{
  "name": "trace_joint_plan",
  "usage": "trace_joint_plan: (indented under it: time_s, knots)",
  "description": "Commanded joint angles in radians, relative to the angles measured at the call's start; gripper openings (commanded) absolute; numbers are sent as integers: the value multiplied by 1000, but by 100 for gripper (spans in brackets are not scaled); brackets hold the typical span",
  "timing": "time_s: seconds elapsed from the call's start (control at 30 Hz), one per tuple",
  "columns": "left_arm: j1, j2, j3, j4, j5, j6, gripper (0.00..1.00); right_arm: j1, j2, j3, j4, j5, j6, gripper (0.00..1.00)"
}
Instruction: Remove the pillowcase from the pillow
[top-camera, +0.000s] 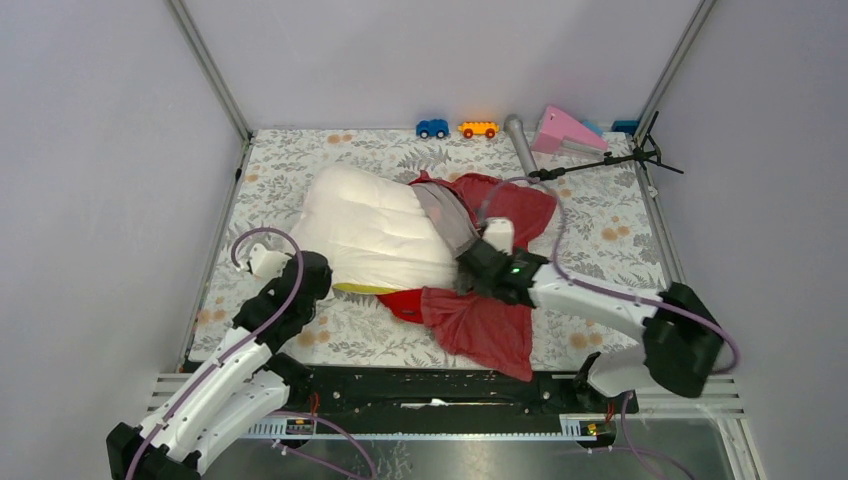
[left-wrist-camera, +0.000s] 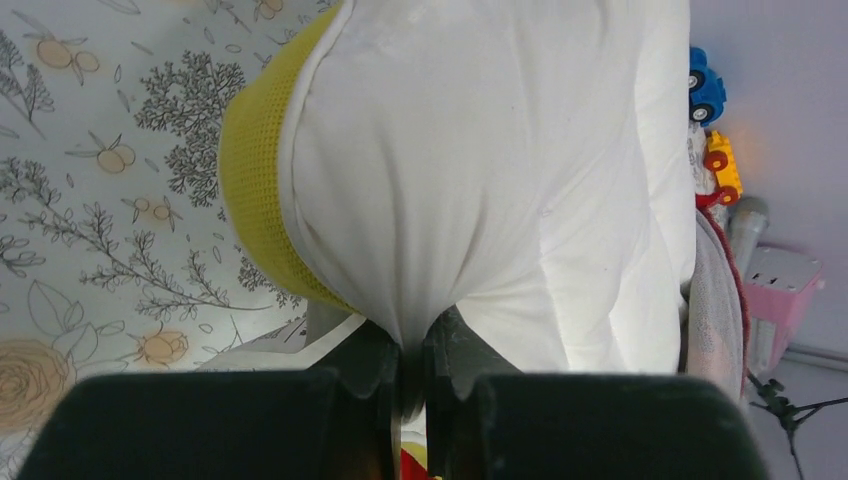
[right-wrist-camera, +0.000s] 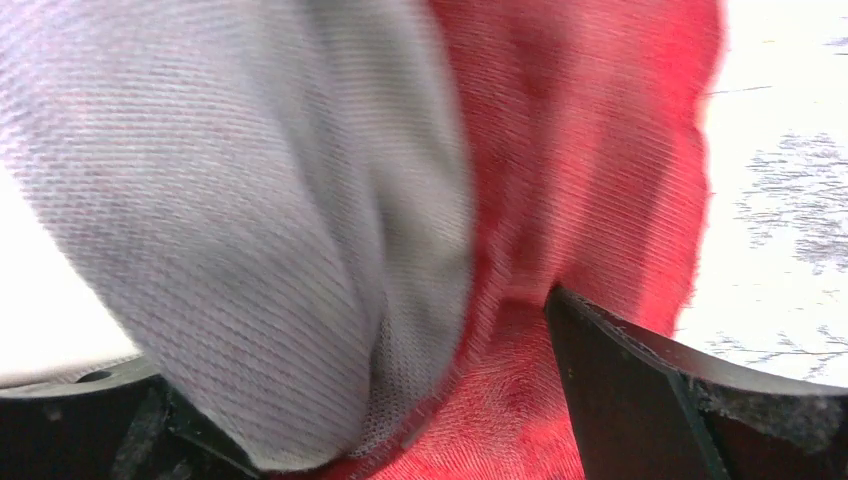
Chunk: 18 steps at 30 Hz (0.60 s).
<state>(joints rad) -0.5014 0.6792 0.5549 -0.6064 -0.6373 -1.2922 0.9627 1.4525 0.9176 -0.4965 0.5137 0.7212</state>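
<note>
The white quilted pillow (top-camera: 370, 230) lies mid-table, its right end still inside the red pillowcase (top-camera: 490, 325), which is turned back so the duller inside and the grey band (top-camera: 450, 218) show. My left gripper (top-camera: 318, 272) is shut on a pinch of the pillow's white fabric (left-wrist-camera: 470, 180) at its near left corner, beside the yellow side edge (left-wrist-camera: 255, 225); the pinch sits at the gripper (left-wrist-camera: 412, 345). My right gripper (top-camera: 482, 262) sits at the pillowcase's opening. Its jaws stand wide apart, with the grey band (right-wrist-camera: 230, 200) and red fabric (right-wrist-camera: 590, 170) bunched between them at the gripper (right-wrist-camera: 380, 420).
Along the back edge stand a blue toy car (top-camera: 432, 128), an orange toy car (top-camera: 478, 129), a grey cylinder (top-camera: 520, 145) and a pink wedge (top-camera: 565, 130). A black tripod (top-camera: 612, 158) lies at the back right. Metal frame posts border the floral mat (top-camera: 600, 230).
</note>
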Motion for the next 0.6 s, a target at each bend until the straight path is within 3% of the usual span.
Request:
trace_joint_plan:
  time_s: [0.0,0.13,0.27,0.4,0.57]
  knots:
    - [24,-64,46,-126,-313,-138,0,-241,-174,-161,-55,40,-28,94]
    - [24,-116,36,-214,-358,-223,0,-394,-286,-215,11,3,-25,88]
    - [24,-142,36,-230,-371,-227,0,-426,-330,-203,46,-19,-47,78]
    - [24,-99,28,-99,-299,-79,0,-426,-370,-190,112,-102,-94,67]
    - [25,73,59,72,-168,90,0,-426,-432,-218,228,-291,-175,62]
